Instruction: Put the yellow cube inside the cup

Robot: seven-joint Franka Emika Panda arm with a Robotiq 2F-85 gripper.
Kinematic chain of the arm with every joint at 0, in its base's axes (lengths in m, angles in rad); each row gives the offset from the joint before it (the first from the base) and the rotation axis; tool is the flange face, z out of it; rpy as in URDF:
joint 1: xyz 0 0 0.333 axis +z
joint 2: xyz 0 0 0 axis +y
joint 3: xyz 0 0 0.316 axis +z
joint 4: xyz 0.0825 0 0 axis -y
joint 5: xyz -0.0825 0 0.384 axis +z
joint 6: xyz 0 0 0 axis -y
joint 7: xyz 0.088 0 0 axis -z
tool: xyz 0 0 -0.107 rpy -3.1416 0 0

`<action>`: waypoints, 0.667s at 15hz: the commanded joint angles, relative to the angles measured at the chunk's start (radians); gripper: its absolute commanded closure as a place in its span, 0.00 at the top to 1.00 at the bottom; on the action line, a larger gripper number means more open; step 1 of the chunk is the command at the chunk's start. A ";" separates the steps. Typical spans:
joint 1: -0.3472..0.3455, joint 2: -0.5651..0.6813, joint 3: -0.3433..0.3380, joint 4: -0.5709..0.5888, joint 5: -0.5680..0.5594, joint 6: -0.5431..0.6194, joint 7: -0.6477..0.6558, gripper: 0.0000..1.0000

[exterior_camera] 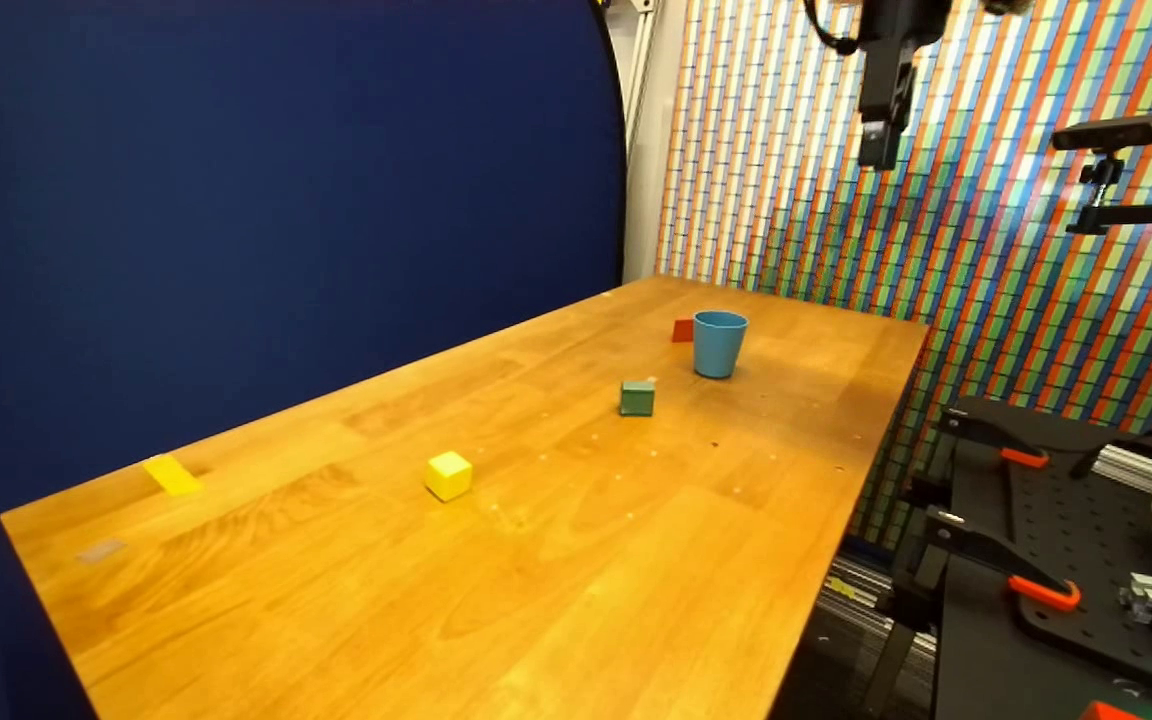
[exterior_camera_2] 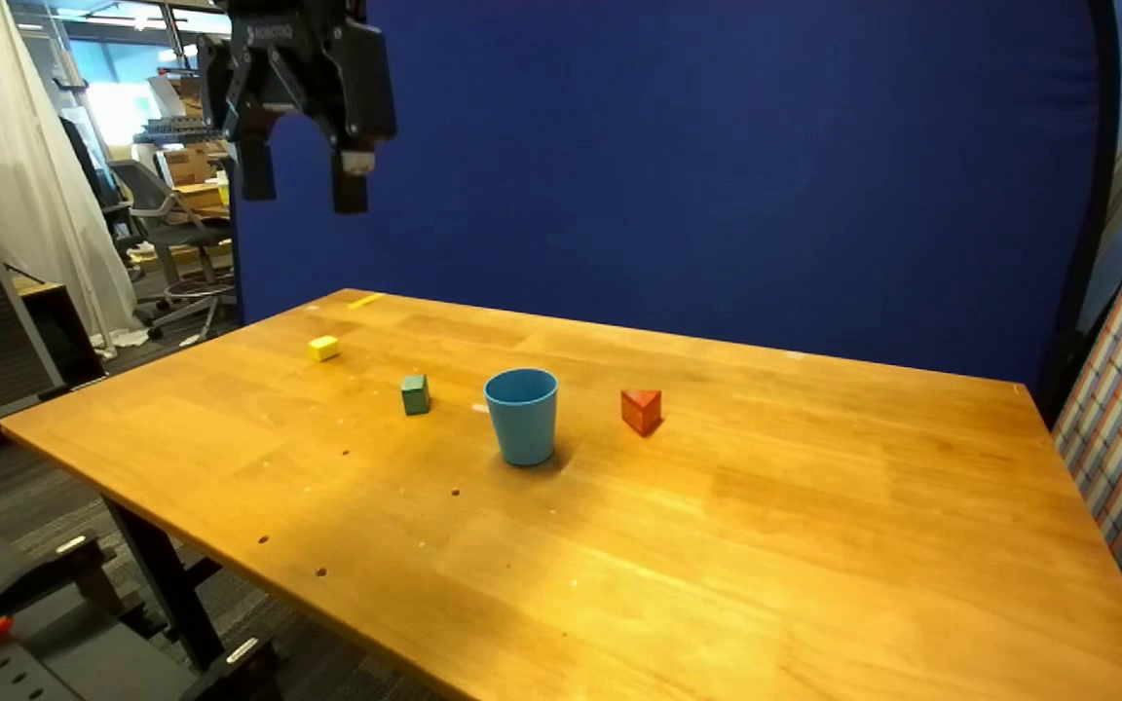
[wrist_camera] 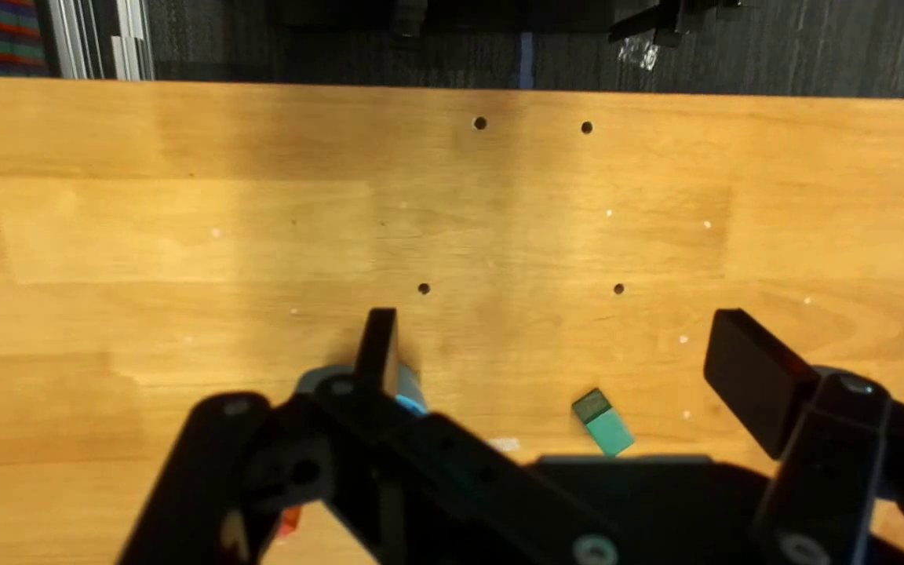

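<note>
In an exterior view, seeing the yellow cube (exterior_camera: pixel 449 476) resting on the table (exterior_camera: pixel 536 590), well apart from the upright cup (exterior_camera: pixel 718 346). In an exterior view, finding the gripper (exterior_camera_2: pixel 303 195) aloft, spread wide. In the wrist view, catching the green cube (wrist_camera: pixel 609 430), with the cup partly hidden behind the gripper.

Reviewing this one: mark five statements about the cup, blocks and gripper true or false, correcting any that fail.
1. The yellow cube rests on the table. True.
2. The cup lies on its side. False: it stands upright.
3. The gripper is open. True.
4. The green block is inside the cup. False: it sits on the table, apart from the cup.
5. The red block is nearer the cup than the yellow cube is. True.
</note>
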 commanded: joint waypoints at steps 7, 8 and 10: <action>0.175 0.609 0.228 0.214 0.105 0.338 -0.112 1.00; 0.179 0.672 0.256 0.259 0.102 0.353 -0.120 1.00; 0.186 0.787 0.310 0.362 0.086 0.366 -0.132 1.00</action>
